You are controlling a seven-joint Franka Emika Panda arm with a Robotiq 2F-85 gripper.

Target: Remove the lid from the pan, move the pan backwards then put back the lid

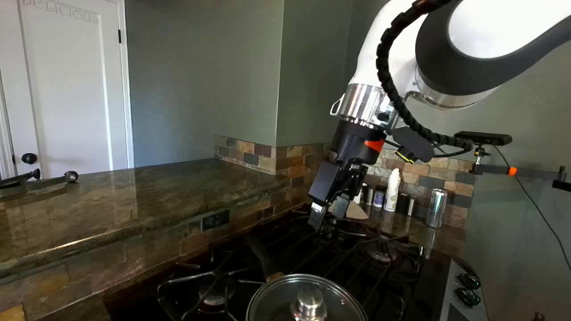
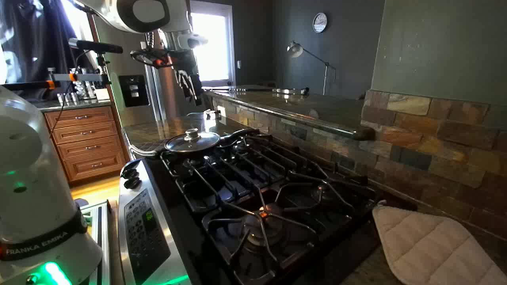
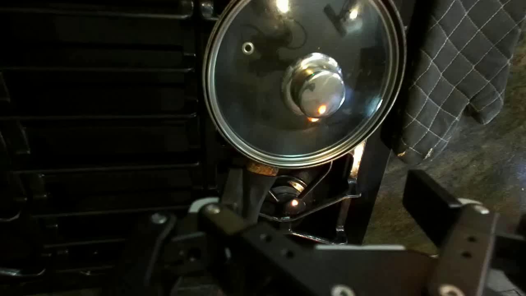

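Arm (image 2: 37, 174): base at near left in an exterior view, wrist carried above the stove (image 2: 180, 215).
Jaws: spread wide, air between them, tips pointing down and standing apart from the lid (image 2: 192, 145).
Panel (image 2: 144, 225): sloped, along the stove's left edge, black dials (image 2: 132, 182) toward its far end.
Mitt (image 3: 464, 61): dark, quilted, flat on the far bench (image 3: 396, 234), its side just beside the stove's edge and close to the pan (image 3: 263, 169).
Pan: set on the grates (image 2: 243, 174) at the stove's far end, rim close to that edge; handle (image 1: 262, 258) pointing right, toward the tile (image 2: 295, 132).
Lid: glass with steel rim, seated on the pan in both exterior views, edge nearly even with the pan's; knob (image 2: 191, 134) upright at centre.
Grates: bars showing in a long run from the pan's near side to the stove's near edge; on the far side, a narrow strip of stove before the mitt.
Ledge (image 2: 317, 116): raised above the tile, higher than the handle, rounded lip running along the stove's right side.
Potholder (image 2: 435, 245): cream, quilted, flat on the near bench at right, one corner close to the stove's edge.
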